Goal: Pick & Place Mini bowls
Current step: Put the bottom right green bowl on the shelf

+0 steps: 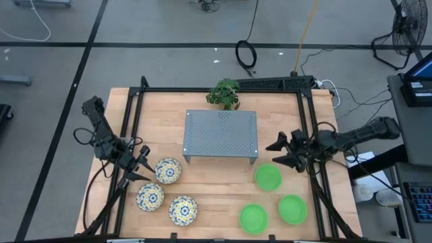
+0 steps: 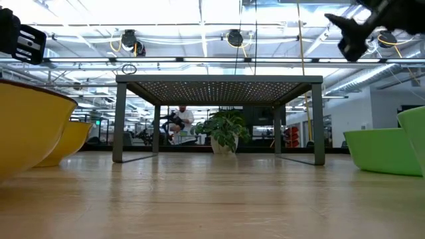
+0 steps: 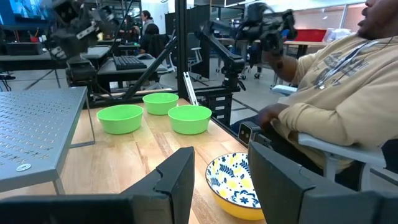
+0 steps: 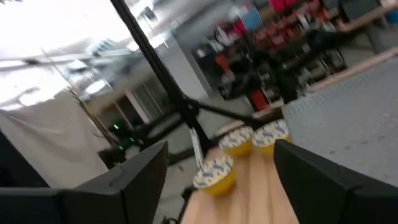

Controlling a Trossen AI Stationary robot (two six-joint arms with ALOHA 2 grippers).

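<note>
Here, wooden table; workshop beyond.

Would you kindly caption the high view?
Open grippers flank a rack; floral bowls left, green bowls right.

Arms: I see 2 dark, near-black arms, built of chunky jointed segments, 1 on each side of the grey perforated stand.
Left arm: black cables loop off its segments, on the stand's left.
Left gripper: 2 black fingers, flat and angular with bevelled edges, matte finish.
Right arm: long dark forearm segment, thick and rounded at its outer end, with black cable loops near the wrist, on the stand's right.
Right gripper: 2 pointed black fingers, broad wedge-shaped plates with smooth faces.
Markings: I can make out none on either arm.
</note>
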